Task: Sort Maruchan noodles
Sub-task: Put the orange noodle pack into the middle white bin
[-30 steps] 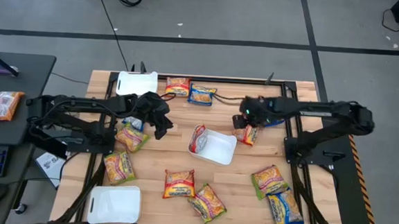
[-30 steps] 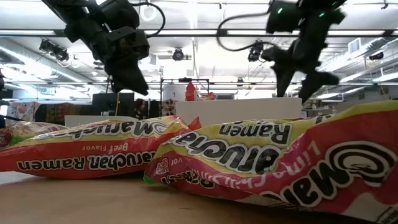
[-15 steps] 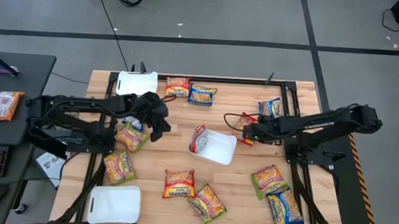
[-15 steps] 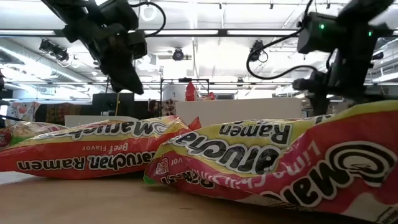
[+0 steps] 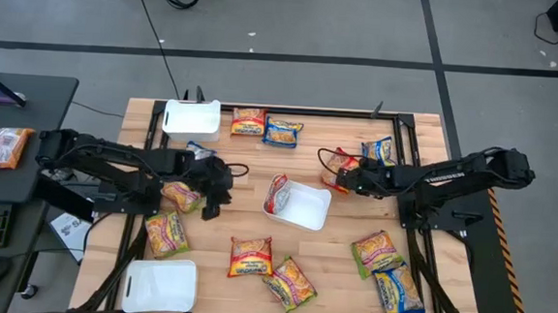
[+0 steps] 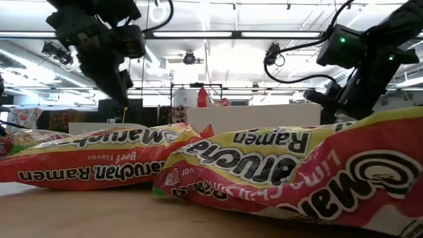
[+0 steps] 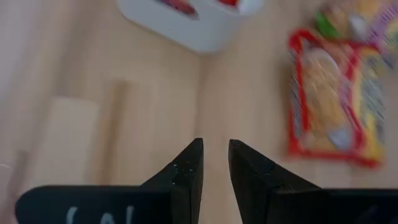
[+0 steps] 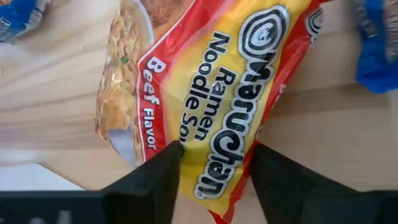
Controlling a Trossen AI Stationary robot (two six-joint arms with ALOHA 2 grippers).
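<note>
Several Maruchan packets lie scattered on the wooden table. My right gripper [image 5: 344,176] is right of the middle white tray [image 5: 305,211] and is closing on a red-and-yellow beef packet [image 8: 217,93], also seen from above as the red packet [image 5: 341,162]. My left gripper [image 7: 214,152] hovers over bare wood left of that tray, its fingers a narrow gap apart and holding nothing. A red-edged packet [image 7: 333,99] lies ahead of it. One red packet [image 5: 277,190] leans on the tray's left wall. My right gripper has the beef packet's near end [image 8: 214,165] between the two fingers, not yet pinched. The fingers reach toward the table's left, slanting down, and the packet stretches away from them along their line. Whether its far end rests on the wood, I cannot tell.
Two more white trays sit at the far left [image 5: 192,119] and near left [image 5: 159,285]. Blue packets [image 5: 282,132] [image 5: 378,150] and a red one [image 5: 248,122] lie along the far edge. Others lie near the left arm [image 5: 181,197] [image 5: 166,233] and along the near edge [image 5: 251,257] [image 5: 399,290].
My right arm has dropped lower onto the beef packet; the packet now sits a little farther toward the table's far edge than before. My left gripper has drifted toward the near edge and slightly left.
</note>
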